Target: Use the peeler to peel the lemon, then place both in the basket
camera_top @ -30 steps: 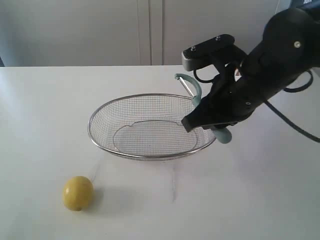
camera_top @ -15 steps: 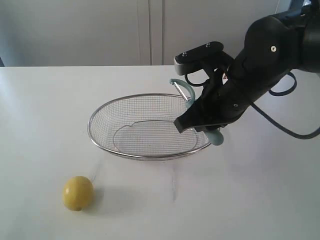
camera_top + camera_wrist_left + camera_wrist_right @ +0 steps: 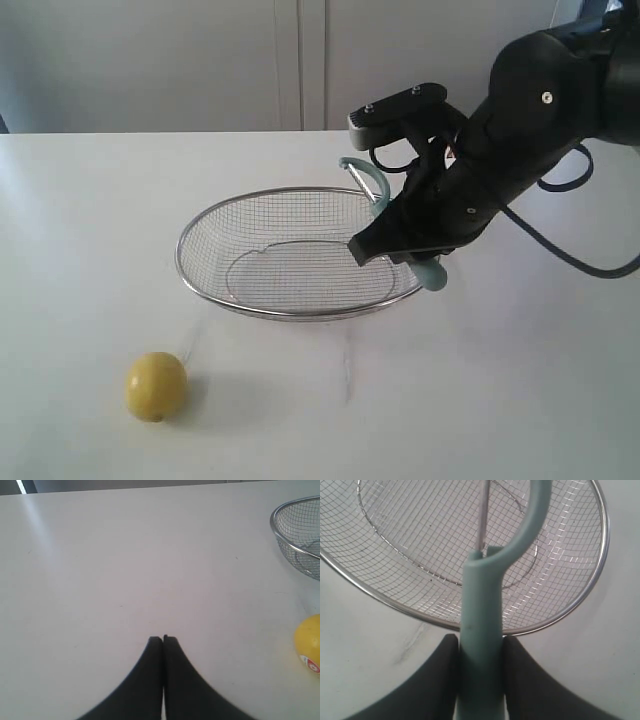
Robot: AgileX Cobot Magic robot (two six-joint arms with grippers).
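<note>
Right now the peeler point(image 3: 481, 595) sits pinched by its handle between the fingers of my right claw point(image 3: 480, 645), blade end held over the rim of the basket point(image 3: 190, 235). The lemon point(image 3: 156, 385) lies on the table point(image 3: 520, 400) outside the basket, apart from my left claw point(image 3: 163, 639), whose fingers are pressed together on nothing.

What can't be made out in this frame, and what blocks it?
1. Small round yellow lemon: cut by the left wrist picture's edge; too small in the exterior view to judge peeling.
2. Teal-handled metal peeler: blade head runs off the right wrist picture; the right gripper covers its mid-handle in the exterior view.
3. Silver wire-mesh basket: cut off in the left wrist view.
4. Left gripper: outside the exterior view.
</note>
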